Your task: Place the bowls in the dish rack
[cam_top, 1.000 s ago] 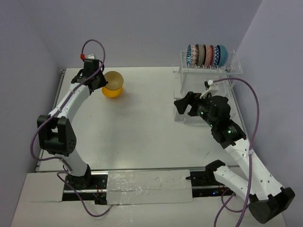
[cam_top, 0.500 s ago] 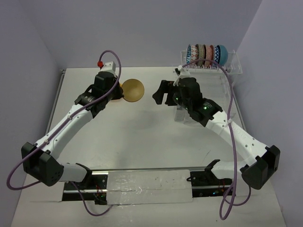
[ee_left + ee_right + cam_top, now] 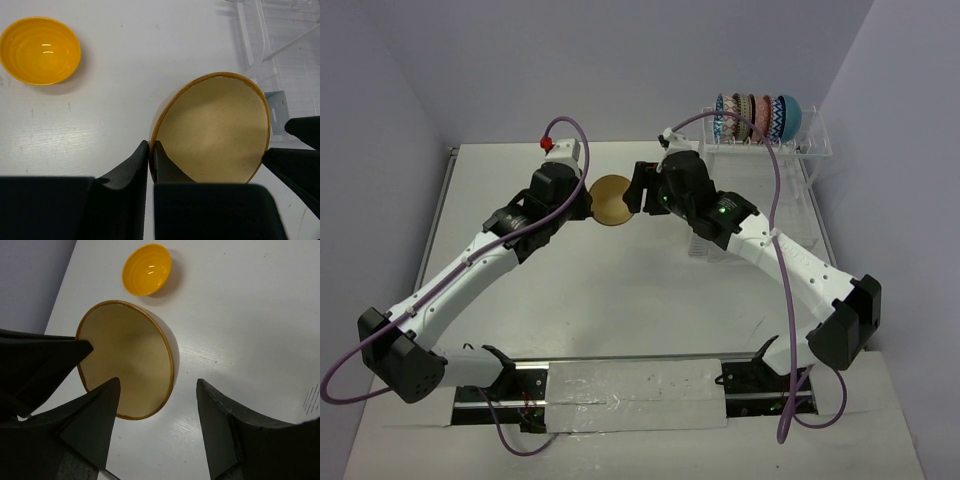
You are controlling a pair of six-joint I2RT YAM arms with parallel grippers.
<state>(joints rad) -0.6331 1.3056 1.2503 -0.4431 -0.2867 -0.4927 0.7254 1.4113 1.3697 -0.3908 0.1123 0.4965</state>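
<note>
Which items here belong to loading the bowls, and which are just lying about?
Job: tan bowl pinched in left hand; right hand open beside it; yellow bowl on table; racked bowls; dish rack.
Lying about: purple cable; taped sheet at near edge.

You have a round tan bowl [image 3: 215,130] with tiny dark specks and a brown rim, a shiny round orange-yellow bowl [image 3: 40,50] (the flat table [image 3: 620,290] is white), and a plain round teal bowl [image 3: 790,115].

Both arms reach inward, left fingers [image 3: 131,162] pinched shut, right fingers [image 3: 220,425] spread wide.
</note>
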